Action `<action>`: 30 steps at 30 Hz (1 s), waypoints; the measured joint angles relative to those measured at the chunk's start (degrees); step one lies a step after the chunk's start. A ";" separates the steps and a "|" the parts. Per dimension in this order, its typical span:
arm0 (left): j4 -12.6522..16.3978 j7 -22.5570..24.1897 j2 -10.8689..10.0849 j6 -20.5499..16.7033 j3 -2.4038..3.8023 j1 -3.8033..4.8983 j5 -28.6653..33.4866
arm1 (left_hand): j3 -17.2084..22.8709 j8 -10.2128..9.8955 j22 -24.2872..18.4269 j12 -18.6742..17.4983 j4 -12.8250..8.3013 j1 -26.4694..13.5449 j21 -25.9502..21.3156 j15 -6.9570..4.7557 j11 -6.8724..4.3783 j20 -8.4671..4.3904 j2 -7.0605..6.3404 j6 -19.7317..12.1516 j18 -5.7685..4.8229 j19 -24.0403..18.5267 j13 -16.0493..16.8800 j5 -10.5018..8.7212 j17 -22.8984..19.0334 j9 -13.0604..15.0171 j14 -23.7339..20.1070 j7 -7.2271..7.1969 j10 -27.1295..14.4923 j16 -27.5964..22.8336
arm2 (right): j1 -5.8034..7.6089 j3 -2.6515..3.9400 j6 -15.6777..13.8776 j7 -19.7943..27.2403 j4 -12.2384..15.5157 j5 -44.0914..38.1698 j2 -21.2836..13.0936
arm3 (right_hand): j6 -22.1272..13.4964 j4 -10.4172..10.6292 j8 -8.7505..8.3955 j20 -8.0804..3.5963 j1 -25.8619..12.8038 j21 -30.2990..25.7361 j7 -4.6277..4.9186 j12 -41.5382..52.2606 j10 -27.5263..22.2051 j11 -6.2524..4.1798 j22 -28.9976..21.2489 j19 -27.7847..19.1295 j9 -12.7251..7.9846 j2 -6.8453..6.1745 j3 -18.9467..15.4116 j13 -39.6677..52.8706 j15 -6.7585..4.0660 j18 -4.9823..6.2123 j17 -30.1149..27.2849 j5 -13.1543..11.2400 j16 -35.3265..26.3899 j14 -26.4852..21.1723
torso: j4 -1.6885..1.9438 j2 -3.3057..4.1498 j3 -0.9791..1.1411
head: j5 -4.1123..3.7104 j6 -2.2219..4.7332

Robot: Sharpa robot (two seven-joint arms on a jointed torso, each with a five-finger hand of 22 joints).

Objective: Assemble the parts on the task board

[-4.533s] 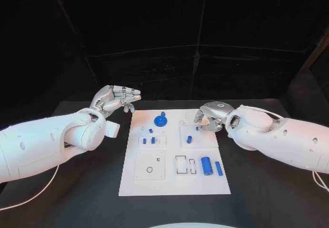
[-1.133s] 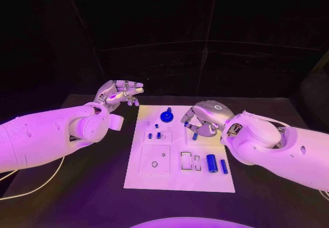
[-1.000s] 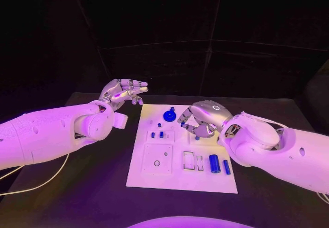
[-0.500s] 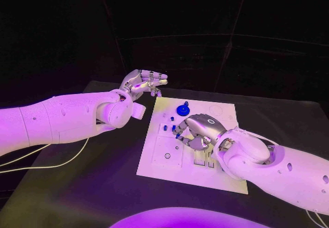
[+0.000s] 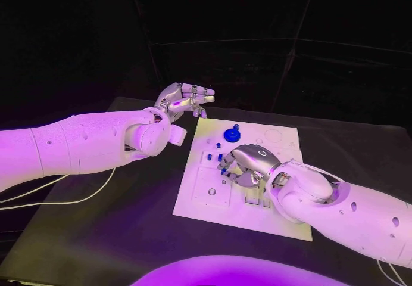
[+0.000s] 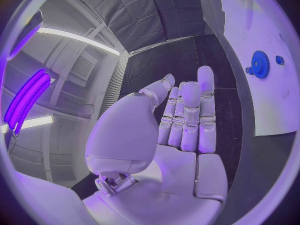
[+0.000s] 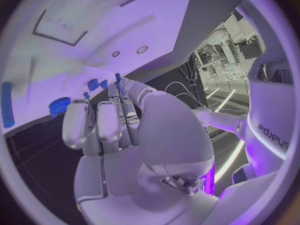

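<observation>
The right robot hand (image 5: 247,165) is hovering low over the middle of the white board (image 5: 196,205), its fingers curling downward among the small blue pieces there, and whether it is pinching one of them cannot be told. The left robot hand (image 5: 182,98) is hanging above the black worktop (image 5: 103,226) just beyond the board's far left corner, holding nothing, with its fingers lying close together and only loosely bent. A blue gear (image 5: 231,135) is sitting near the board's far edge, apart from both hands.
</observation>
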 measured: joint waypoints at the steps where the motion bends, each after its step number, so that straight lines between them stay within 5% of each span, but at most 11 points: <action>1: -0.03 0.00 0.02 0.01 0.00 0.00 0.00 | 0.00 0.00 0.00 0.00 0.00 0.00 0.00 0.00 0.00 0.00 0.00 0.00 0.00 0.00 0.00 0.00 0.00 0.00 0.00 0.00 0.00 0.00 | -0.01 -0.01 0.14 0.03 -0.14 0.00 0.02 | 0.00 0.00 0.00 0.00 0.00 0.00 0.00 0.00 0.00 0.00 0.00 0.00 0.00 0.00 0.00 0.00 0.00 0.00 0.00 0.00 0.00 0.00 | -0.01 -0.01 0.00 | 0.02 -0.10; 30: -0.28 -0.06 0.23 0.22 0.00 0.01 0.01 | 0.00 0.00 -0.09 0.00 0.00 0.00 -0.22 0.00 0.00 0.00 0.00 0.00 0.00 0.00 -0.02 0.00 -0.26 0.01 0.00 0.00 0.00 0.00 | -0.46 -0.27 3.88 0.32 -1.13 -0.04 0.29 | -0.01 0.00 0.00 0.00 0.00 0.00 0.00 0.00 0.00 0.00 0.01 0.00 0.00 0.00 0.00 0.00 0.00 0.00 0.01 0.00 0.00 0.00 | -0.03 -0.08 0.00 | -0.04 -0.87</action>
